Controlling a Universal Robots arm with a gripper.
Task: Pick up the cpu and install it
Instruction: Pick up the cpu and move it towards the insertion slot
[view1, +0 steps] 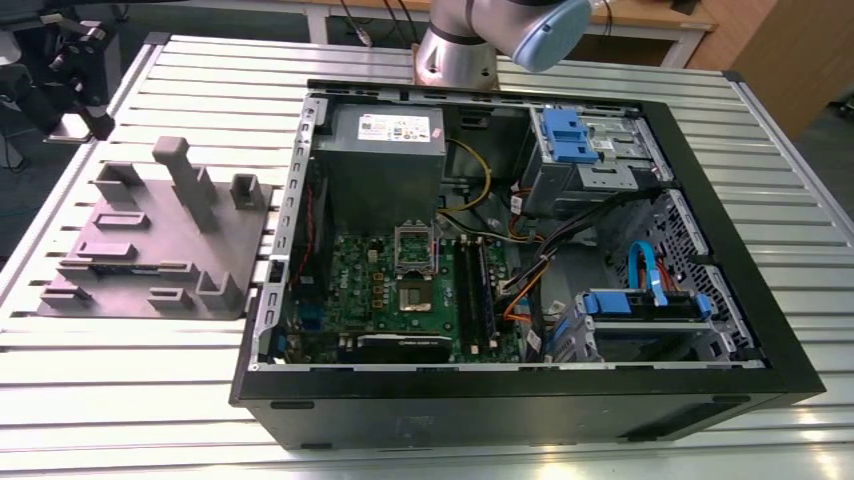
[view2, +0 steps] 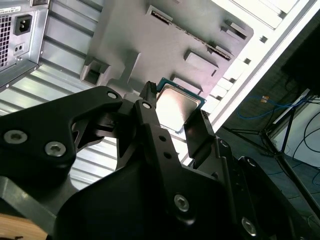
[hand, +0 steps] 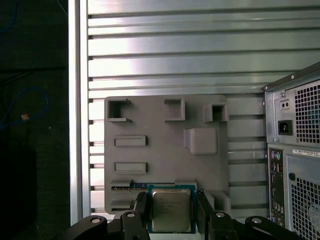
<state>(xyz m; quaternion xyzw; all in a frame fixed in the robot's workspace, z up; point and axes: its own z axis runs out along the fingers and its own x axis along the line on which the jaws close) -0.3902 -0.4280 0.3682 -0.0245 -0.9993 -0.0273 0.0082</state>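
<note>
1. First wrist view: the cpu (hand: 171, 211) is clamped edge to edge in the end effector (hand: 172, 200), apparently clear of the grey block (hand: 165, 125) behind it.
2. Handling call: light, stiff and flat, probably delicate underneath, so grip only the side edges and keep it level.
3. Second wrist view adds the shiny, likely slippery metal top and one finger (view2: 199, 132) against the rim.
4. Exterior view adds the open computer case (view1: 507, 410) with its green board (view1: 367, 280), on the counter (view1: 134, 400) at the exterior view's right of the block.

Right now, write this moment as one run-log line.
fingers: shut on cpu | cpu: over grey holder block | install: not yet done
</note>
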